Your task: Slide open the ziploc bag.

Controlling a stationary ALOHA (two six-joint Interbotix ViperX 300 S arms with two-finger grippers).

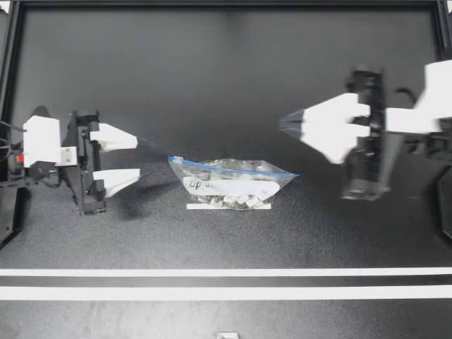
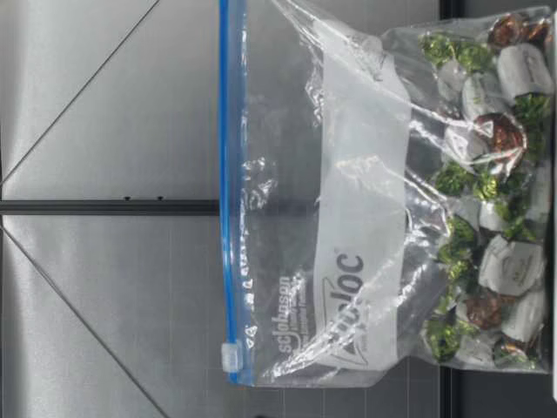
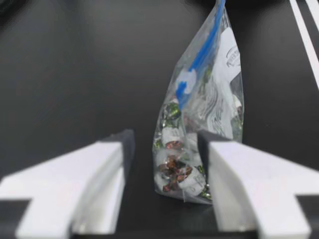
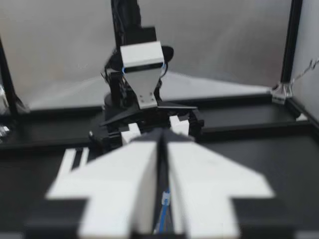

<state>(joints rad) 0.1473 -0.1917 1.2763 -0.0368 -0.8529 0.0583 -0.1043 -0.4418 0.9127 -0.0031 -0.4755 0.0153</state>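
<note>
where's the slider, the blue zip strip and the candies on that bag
slider point(image 2: 230, 355), low view, middle of the white tab
blue zip strip point(image 2: 227, 157), low view, midway along it
candies point(image 2: 500, 135), low view, a brown-wrapped one

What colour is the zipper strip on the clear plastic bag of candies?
Blue zipper strip, clearest in the low view.

Glossy crinkled clear-plastic ziploc bag point(image 1: 233, 182) with foil-wrapped candies point(image 2: 487, 218) on matt black table point(image 1: 212, 85).
</note>
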